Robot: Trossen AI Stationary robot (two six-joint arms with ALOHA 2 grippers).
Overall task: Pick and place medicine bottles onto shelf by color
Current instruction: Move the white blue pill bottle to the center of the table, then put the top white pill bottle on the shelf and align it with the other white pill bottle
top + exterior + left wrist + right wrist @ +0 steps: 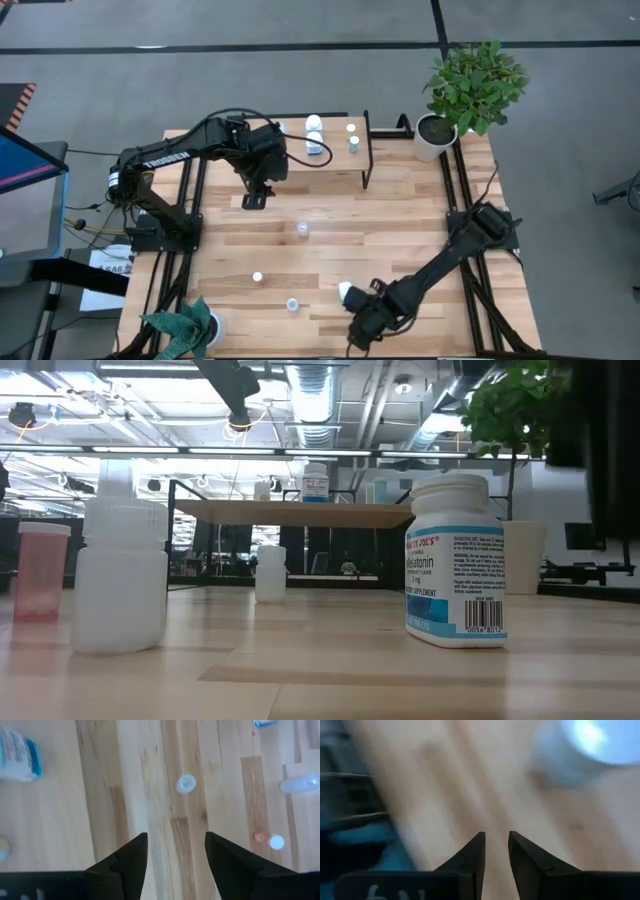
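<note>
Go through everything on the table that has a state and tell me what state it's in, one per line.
Left hand: open, empty, above bare table beside the shelf.
Right hand: fingers slightly apart, empty, at the table's near edge.
Shelf: upright, at least four bottles on top.
Melatonin bottle: upright, capped, on the table.
Clear bottle: upright on the table.
Orange bottle: upright on the table.

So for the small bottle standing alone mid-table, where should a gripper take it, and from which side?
Probably from straight above. The small bottle stands upright with bare tabletop all round, so the fingers can close across its body just under the cap. The left gripper is open and nearest.
</note>
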